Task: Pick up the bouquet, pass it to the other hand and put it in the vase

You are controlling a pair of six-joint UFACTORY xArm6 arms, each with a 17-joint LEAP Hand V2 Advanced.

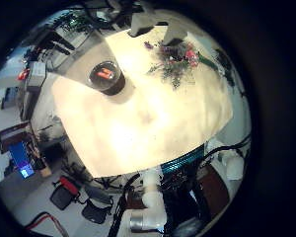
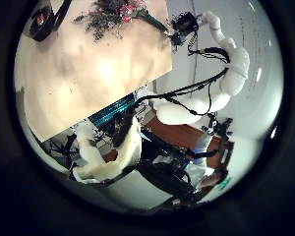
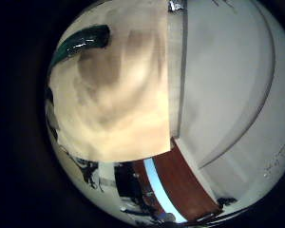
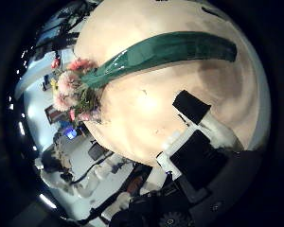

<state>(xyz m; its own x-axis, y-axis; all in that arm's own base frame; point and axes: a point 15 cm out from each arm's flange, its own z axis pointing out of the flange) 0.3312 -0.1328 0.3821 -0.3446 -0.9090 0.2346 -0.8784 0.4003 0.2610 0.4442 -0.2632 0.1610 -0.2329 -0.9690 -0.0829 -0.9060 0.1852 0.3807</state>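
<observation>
Though blurred, bouquet (image 4: 133, 59) on table (image 4: 170, 104)

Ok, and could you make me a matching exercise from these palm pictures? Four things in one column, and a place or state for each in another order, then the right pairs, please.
Things:
1. pink-and-green flower bouquet
2. dark round vase
3. pale wooden table
4. right hand

Places or states:
a. stands on the table, apart from the flowers
b. is at the table's edge, beside the flowers
c. lies on its side on the table top
d. bears both other things

Pairs: 1-c, 2-a, 3-d, 4-b
</observation>
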